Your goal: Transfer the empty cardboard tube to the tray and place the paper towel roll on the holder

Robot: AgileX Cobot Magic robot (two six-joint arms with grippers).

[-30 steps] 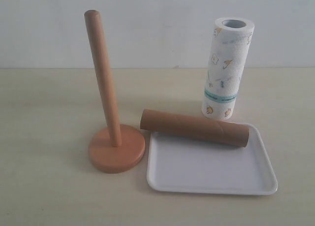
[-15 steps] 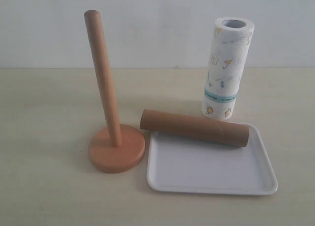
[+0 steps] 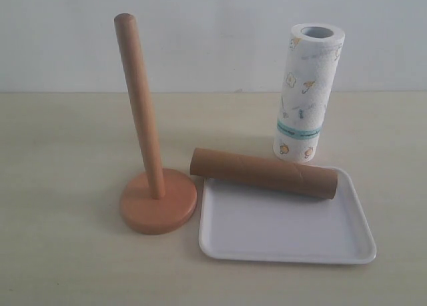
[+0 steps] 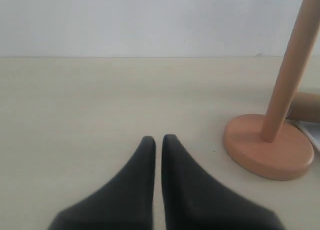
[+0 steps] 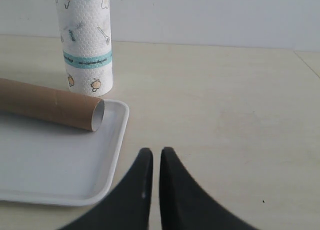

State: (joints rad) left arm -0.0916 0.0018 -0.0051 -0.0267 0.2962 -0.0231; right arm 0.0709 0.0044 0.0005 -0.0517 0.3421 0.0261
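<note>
The brown cardboard tube point(image 3: 263, 172) lies across the far edge of the white tray point(image 3: 287, 243), its left end sticking out past the rim. Behind the tray the printed paper towel roll point(image 3: 308, 93) stands upright on the table. The wooden holder point(image 3: 158, 203) stands left of the tray with its post bare. My left gripper point(image 4: 158, 139) is shut and empty over bare table, with the holder point(image 4: 270, 145) off to one side. My right gripper point(image 5: 153, 151) is shut and empty beside the tray point(image 5: 107, 175); the tube point(image 5: 50, 103) and roll point(image 5: 85, 39) lie beyond it. Neither gripper shows in the exterior view.
A pale wooden table point(image 3: 60, 153) meets a plain white wall point(image 3: 213, 39) at the back. A seam point(image 5: 306, 59) crosses the tabletop in the right wrist view.
</note>
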